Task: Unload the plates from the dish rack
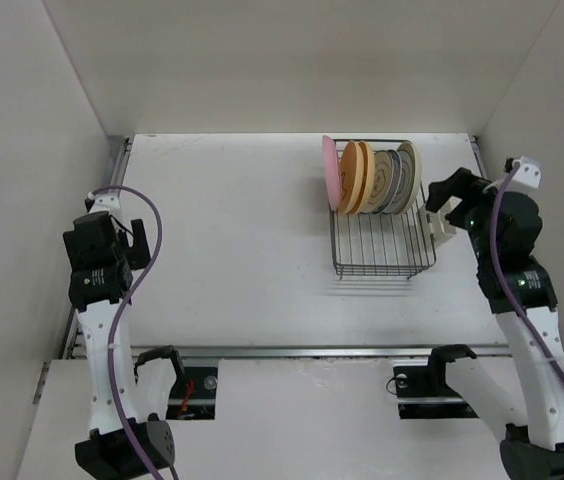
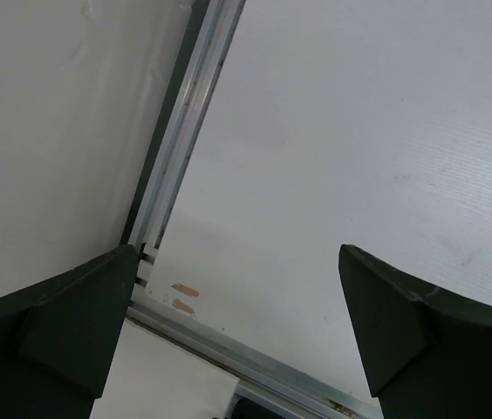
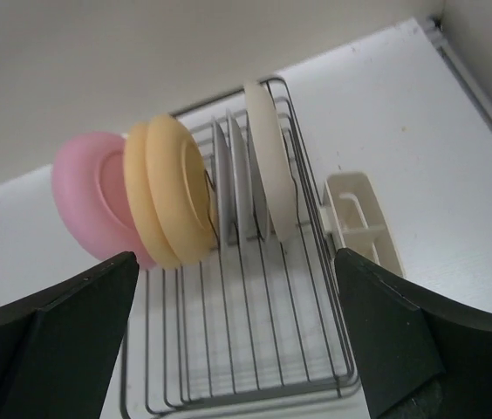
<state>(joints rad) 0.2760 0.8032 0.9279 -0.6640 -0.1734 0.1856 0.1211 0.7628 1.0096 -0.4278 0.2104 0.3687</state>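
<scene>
The black wire dish rack (image 1: 382, 255) stands right of the table's middle, its near half bare. Several plates stand on edge at its far end: a pink plate (image 1: 330, 172), two yellow-orange plates (image 1: 358, 177), three thin grey-white plates (image 1: 390, 180) and a cream plate (image 1: 409, 166). The right wrist view shows the rack (image 3: 255, 349), pink plate (image 3: 89, 205), yellow-orange plates (image 3: 172, 201), grey-white plates (image 3: 233, 175) and cream plate (image 3: 268, 161). My right gripper (image 1: 440, 195) is open and empty, just right of the rack by the cream cutlery cup (image 3: 364, 223). My left gripper (image 1: 137, 240) is open and empty, far left.
White walls enclose the table on the left, back and right. A metal rail (image 2: 181, 131) runs along the table's left edge, and another (image 1: 292, 351) along its near edge. The left wrist view shows only bare table and that rail corner.
</scene>
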